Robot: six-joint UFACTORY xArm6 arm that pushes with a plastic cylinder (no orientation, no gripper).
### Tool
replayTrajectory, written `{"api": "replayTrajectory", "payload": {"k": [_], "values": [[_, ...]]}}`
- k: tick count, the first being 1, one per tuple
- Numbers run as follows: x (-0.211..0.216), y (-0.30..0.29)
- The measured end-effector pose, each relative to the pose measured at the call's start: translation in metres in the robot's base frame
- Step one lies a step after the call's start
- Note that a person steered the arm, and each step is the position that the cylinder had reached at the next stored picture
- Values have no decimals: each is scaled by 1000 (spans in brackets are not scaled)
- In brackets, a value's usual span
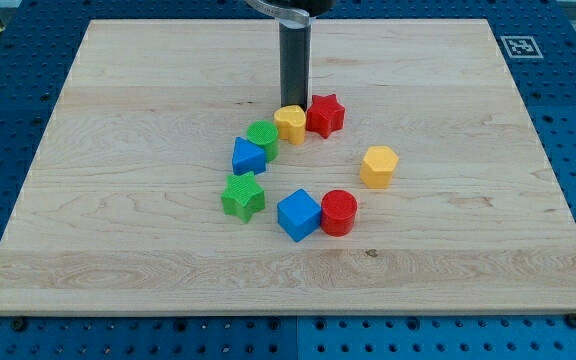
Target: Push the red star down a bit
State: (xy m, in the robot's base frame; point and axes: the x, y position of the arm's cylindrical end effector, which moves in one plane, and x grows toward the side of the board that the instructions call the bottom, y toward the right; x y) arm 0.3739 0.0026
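The red star (325, 115) lies on the wooden board (118, 120), above the centre. My tip (294, 103) stands just to the star's upper left, right behind the yellow heart-shaped block (290, 123), which touches the star's left side. The dark rod rises from the tip out of the view's top.
A green round block (263, 137) and a blue block (248, 155) sit left of the yellow heart. A green star (243, 195), a blue cube (298, 214) and a red cylinder (339, 211) lie lower. A yellow hexagon (379, 166) lies to the right.
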Motion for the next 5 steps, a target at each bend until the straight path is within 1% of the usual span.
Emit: {"api": "replayTrajectory", "payload": {"k": [1,3,5], "values": [[-11,4],[-17,66],[-17,67]]}}
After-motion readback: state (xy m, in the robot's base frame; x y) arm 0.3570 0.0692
